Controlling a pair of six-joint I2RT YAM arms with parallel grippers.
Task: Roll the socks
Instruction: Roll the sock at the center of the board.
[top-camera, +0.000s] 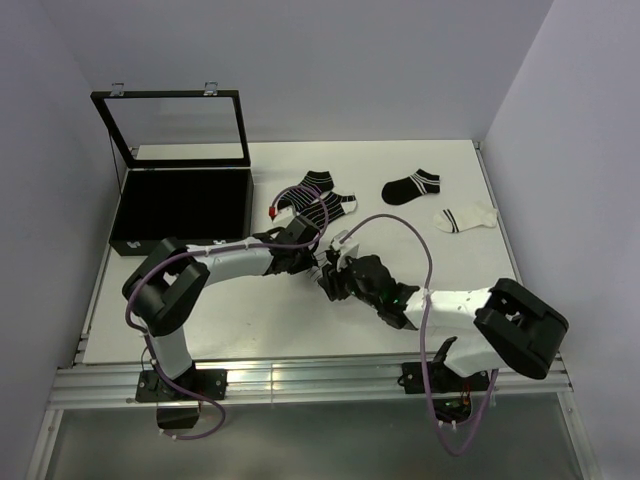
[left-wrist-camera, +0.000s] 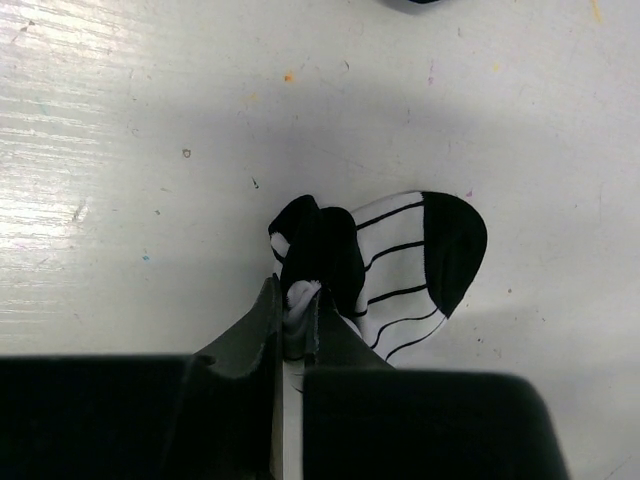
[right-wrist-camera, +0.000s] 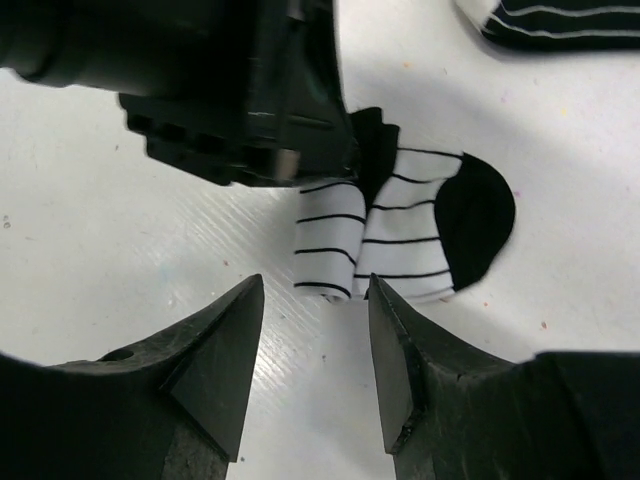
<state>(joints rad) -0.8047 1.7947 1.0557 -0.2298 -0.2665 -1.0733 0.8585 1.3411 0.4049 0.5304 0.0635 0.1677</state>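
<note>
Step in hand: the roll itself, on one white striped sock (left-wrist-camera: 400, 262) w/ a black toe. It lies on the desk (top-camera: 250, 325) approx. centre, just ahead of both arms.

The left end effector (left-wrist-camera: 295, 312) is clamped narrow on a bunched part of that sock. White fabric shows pinched between the fingers, w/ the black cuff wadded right against the tips. The right end effector (right-wrist-camera: 314, 288) stands wide and holds nothing. Its tips sit either side of the sock's near edge, poss. touching it; the wrist view doesn't settle that.

The sock is part-folded, not a tight bundle. The toe end lies flat and spread, so I'd put this roll at about half done.

Next move, as I judge it: the right takes or presses the loose striped end so the left can turn the wad over it. That calls for a firm left pinch so the wad doesn't spring open, and for the right to close on fabric only, not the desk.

Most of the job looks left to do. An overlapped pair (top-camera: 315, 200), a black sock (top-camera: 411, 187) and a white sock (top-camera: 465, 218) lie flat further back. A black case (top-camera: 180, 205), lid up, sits far left.
</note>
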